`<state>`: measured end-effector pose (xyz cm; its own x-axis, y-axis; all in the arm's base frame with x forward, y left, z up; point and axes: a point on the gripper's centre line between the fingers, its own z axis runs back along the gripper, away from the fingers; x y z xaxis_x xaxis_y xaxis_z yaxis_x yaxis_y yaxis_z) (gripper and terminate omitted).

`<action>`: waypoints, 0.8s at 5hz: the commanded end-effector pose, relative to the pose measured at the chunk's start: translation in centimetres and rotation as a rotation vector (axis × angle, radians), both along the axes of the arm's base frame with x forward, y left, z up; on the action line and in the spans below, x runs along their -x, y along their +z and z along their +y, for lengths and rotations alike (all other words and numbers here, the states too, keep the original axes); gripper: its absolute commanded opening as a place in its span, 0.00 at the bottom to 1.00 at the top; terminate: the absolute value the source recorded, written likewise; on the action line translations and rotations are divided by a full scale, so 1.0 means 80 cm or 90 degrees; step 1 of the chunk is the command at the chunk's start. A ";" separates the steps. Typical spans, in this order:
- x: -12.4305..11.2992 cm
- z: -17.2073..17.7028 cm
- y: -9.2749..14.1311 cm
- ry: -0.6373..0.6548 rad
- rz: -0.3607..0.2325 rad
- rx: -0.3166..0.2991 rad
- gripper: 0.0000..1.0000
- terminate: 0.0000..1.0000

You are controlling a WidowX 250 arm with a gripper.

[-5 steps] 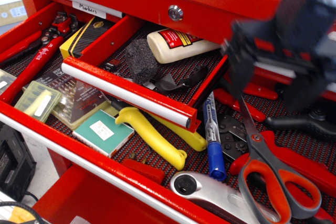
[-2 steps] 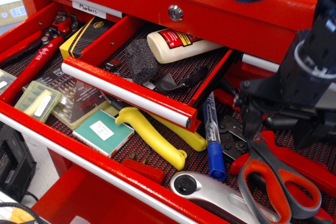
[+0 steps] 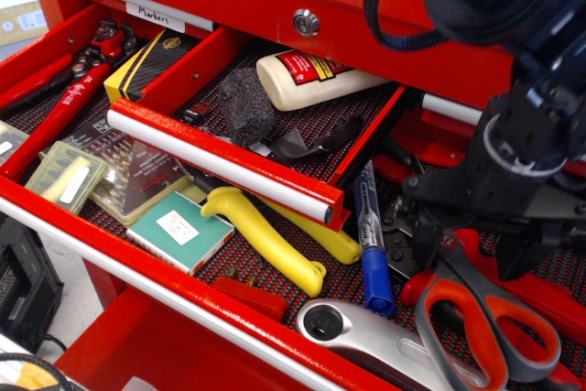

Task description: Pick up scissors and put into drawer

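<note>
My gripper [image 3: 472, 243] hangs right over the scissors [image 3: 476, 313], black fingers spread apart to either side of the pivot, nothing held. Scissors lie flat in the wide lower tray at right; long axis runs up and away from me, orange loops near, silver blades mostly hidden under the tool. Grey rubber edging, slick steel, black mesh beneath. Target drawer [image 3: 229, 164] sits well left and above, silver bar handle across its front, already open. I judge a straight drop, then close.
</note>
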<state>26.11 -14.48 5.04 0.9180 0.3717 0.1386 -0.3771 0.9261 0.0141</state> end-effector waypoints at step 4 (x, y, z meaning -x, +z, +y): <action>0.003 -0.004 0.007 0.003 0.003 0.028 0.00 0.00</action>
<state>25.45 -14.24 4.89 0.9177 0.3854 0.0965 -0.3878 0.9217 0.0071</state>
